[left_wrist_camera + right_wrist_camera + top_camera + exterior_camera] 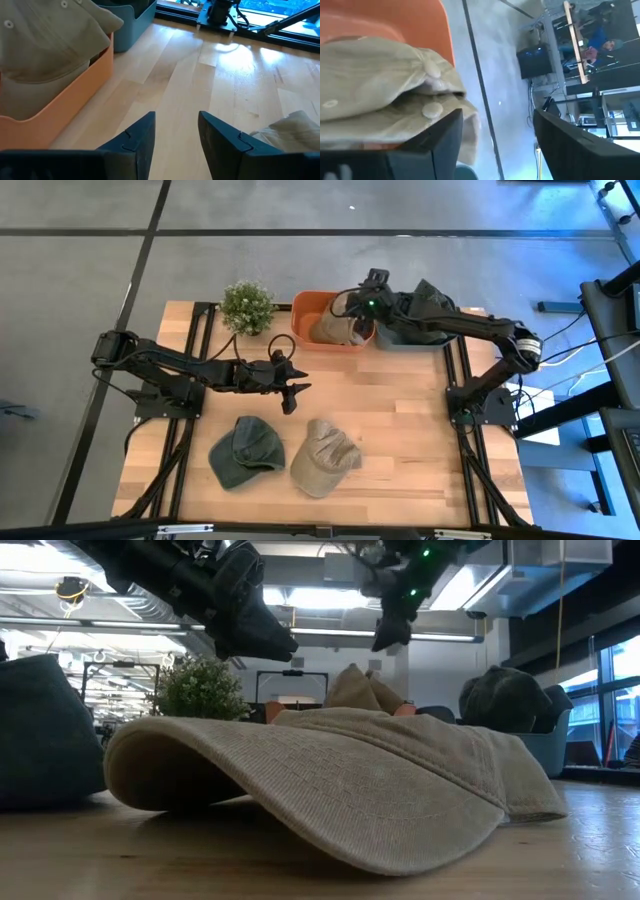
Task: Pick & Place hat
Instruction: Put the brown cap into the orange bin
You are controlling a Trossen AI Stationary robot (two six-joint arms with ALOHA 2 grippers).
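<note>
Right gripper (357, 304) is hanging jaws apart over the tan hat (380, 95) just below it in the bin (303, 315). I'm lifting straight up to avoid snagging fabric. Left gripper (292, 385) is waiting, fingers apart.

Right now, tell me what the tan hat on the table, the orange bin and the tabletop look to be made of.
Tan hat: washed cotton twill by the look, matte, with soft creases and stitched seams.
Orange bin: probably moulded plastic, with smooth, even, thin walls.
Tabletop: pale wood boards, with visible grain and joints and a light sheen, perhaps sealed.
</note>
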